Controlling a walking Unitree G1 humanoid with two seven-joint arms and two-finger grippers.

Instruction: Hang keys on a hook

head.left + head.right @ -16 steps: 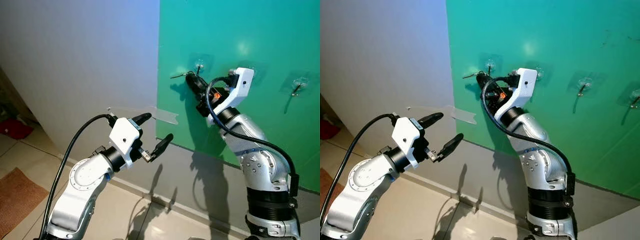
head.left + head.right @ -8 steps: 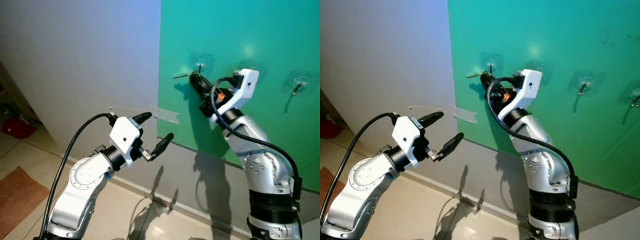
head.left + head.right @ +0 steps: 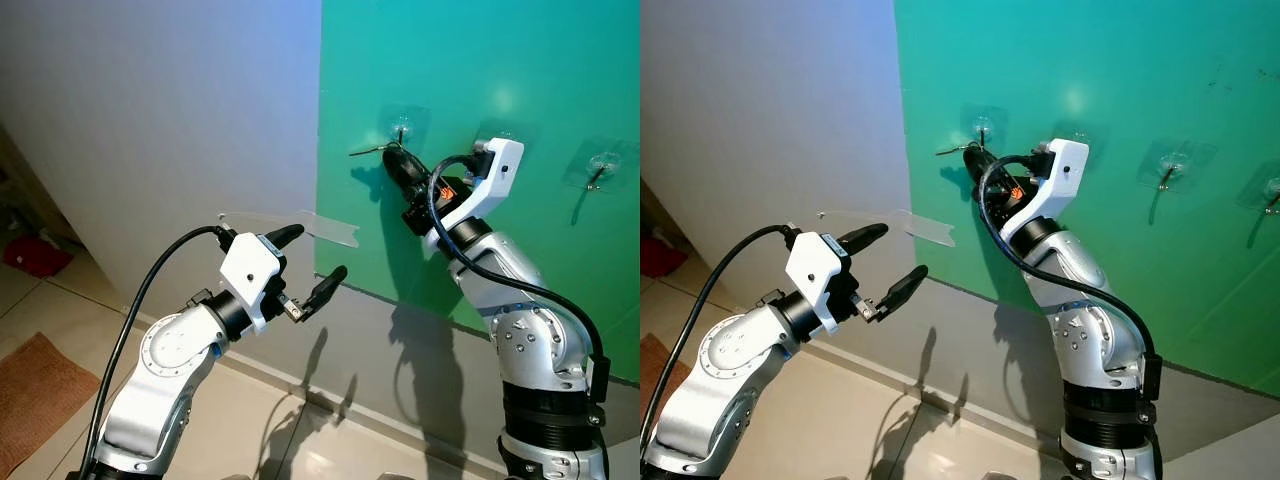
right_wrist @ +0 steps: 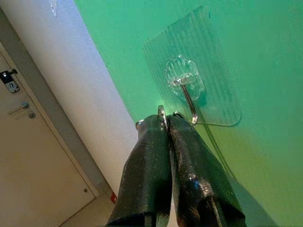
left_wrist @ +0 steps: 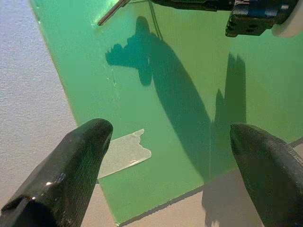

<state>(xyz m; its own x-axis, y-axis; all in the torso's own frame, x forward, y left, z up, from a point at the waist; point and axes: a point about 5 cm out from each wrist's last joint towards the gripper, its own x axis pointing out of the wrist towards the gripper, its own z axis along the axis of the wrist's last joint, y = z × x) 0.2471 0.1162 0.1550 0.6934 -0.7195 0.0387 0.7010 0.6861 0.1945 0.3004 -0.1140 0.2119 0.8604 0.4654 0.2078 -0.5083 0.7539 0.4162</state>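
Observation:
A clear adhesive hook [image 3: 400, 128] sticks to the green board [image 3: 520, 60]; its metal prong [image 4: 187, 97] shows close up in the right wrist view. My right gripper [image 3: 393, 157] is raised just below that hook and is shut on the keys. A key [image 3: 364, 151] juts out to the left of the fingertips, and the key ring [image 4: 162, 112] sits right beside the prong's lower end. Whether the ring is over the prong I cannot tell. My left gripper [image 3: 311, 262] is held open lower down, in front of the grey wall, holding nothing.
Another clear hook [image 3: 598, 168] is further right on the board, and two show in the right eye view [image 3: 1170, 165] [image 3: 1270, 190]. A strip of clear tape [image 3: 330, 228] crosses the board's left edge. A red object [image 3: 30, 255] and a brown mat [image 3: 30, 390] lie on the floor at left.
My right gripper has shifted slightly right with the keys, ending closer under the hook. The left arm has stayed put.

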